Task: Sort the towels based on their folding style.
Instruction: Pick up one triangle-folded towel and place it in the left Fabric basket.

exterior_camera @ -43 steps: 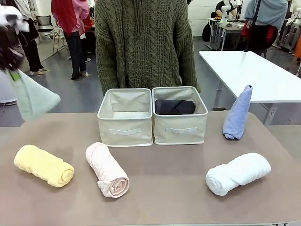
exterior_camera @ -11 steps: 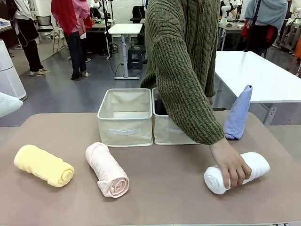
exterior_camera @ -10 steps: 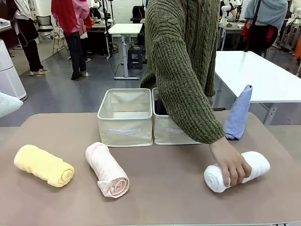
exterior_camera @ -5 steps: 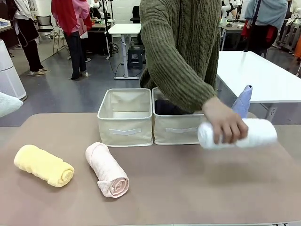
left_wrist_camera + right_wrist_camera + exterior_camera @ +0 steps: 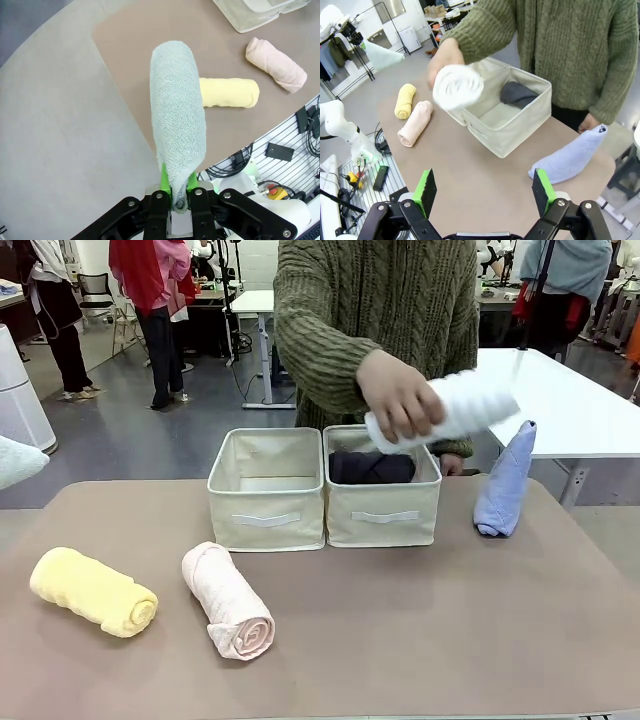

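A person's hand holds the white rolled towel (image 5: 450,408) (image 5: 458,86) in the air above the right bin (image 5: 383,512), where a dark grey towel (image 5: 372,467) (image 5: 520,94) lies. The left bin (image 5: 266,502) has nothing in it. A yellow roll (image 5: 92,590) (image 5: 229,92) and a pink roll (image 5: 228,600) (image 5: 276,71) lie at the front left. A folded light blue towel (image 5: 505,483) (image 5: 570,157) stands at the right. My left gripper (image 5: 178,192) is shut on a pale teal towel (image 5: 177,120) (image 5: 18,460), off the table's left side. My right gripper (image 5: 485,189) hangs open, high above the table.
The two cream bins stand side by side at the middle back of the brown table (image 5: 400,630). The person stands right behind them. A white table (image 5: 560,400) is at the far right, beyond the edge.
The person lifted the white roll off the table's right front and carried it up and left to above the right bin. My left arm moved sideways and a little up; my right arm stayed still.
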Controlling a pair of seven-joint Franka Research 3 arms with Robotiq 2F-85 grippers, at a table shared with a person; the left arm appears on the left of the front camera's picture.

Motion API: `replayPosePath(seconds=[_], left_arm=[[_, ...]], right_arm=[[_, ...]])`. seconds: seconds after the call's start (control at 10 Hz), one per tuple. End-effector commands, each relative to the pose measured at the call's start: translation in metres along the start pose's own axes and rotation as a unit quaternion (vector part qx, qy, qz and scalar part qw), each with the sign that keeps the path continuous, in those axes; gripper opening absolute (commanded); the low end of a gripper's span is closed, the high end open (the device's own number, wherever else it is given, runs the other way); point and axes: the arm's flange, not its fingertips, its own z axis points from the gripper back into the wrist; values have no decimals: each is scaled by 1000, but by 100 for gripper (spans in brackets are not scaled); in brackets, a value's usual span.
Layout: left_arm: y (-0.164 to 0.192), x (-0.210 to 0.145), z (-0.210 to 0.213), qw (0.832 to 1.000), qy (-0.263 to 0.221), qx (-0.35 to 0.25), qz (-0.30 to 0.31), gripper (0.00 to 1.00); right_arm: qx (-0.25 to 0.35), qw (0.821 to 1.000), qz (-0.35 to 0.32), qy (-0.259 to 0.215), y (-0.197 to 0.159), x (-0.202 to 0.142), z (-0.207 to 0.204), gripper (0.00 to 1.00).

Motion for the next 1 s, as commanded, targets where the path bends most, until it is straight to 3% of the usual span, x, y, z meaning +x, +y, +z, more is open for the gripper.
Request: replayPosePath(seconds=[0.0,0.2,0.4,0.9], left_arm=[[-17,19,8,998,-3,-4,-64,13],[-70,63,26,989,-9,-11,-147,13],[-151,105,33,969,-18,-14,-245,13],[-289,201,-19,925,-87,-52,-365,13]], right_arm=[[5,1000,1,-8,0,0,0,100],[5,1000,1,-8,0,0,0,100],[5,1000,1,-8,0,0,0,100],[5,1000,1,-8,0,0,0,100]])
